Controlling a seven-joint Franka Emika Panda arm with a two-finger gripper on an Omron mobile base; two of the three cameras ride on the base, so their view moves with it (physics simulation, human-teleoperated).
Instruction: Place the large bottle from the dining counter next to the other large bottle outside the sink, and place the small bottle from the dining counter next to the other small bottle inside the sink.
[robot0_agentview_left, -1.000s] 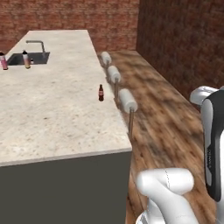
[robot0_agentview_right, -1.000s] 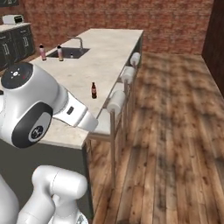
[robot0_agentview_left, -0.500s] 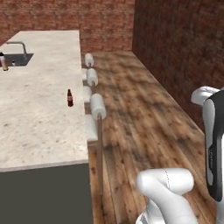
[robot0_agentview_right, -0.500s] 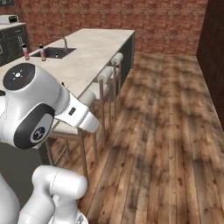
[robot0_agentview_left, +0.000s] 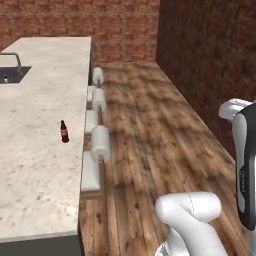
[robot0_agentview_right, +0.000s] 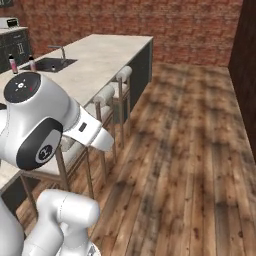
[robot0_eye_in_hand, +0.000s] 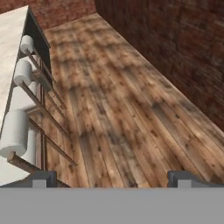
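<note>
The small bottle (robot0_agentview_left: 63, 131), dark cola-style, stands upright on the beige dining counter (robot0_agentview_left: 35, 175) near its stool-side edge. Far back on the same slab is the sink (robot0_agentview_right: 47, 64) with its faucet (robot0_agentview_right: 60, 50). Two large bottles with black caps (robot0_agentview_right: 12, 64) (robot0_agentview_right: 32, 63) stand close together outside the sink; they are too small to tell apart. A tiny pale thing with a dark top (robot0_agentview_left: 5, 78) sits inside the sink (robot0_agentview_left: 11, 75), likely the other small bottle. My gripper (robot0_eye_in_hand: 111, 179) is open and holds nothing, facing the wooden floor, well away from the counter.
White-cushioned stools (robot0_agentview_left: 100, 145) (robot0_agentview_left: 98, 100) line the counter's floor side, also seen in the hand view (robot0_eye_in_hand: 15, 131). A wide wooden floor (robot0_agentview_right: 190, 150) lies between the counter and a brick wall (robot0_agentview_left: 210, 65). Dark cabinets (robot0_agentview_right: 12, 42) stand behind the sink.
The whole picture has shifted: the base has moved, so the counter and stools slid left in the left base view. The small bottle stands as before. The gripper stays open.
</note>
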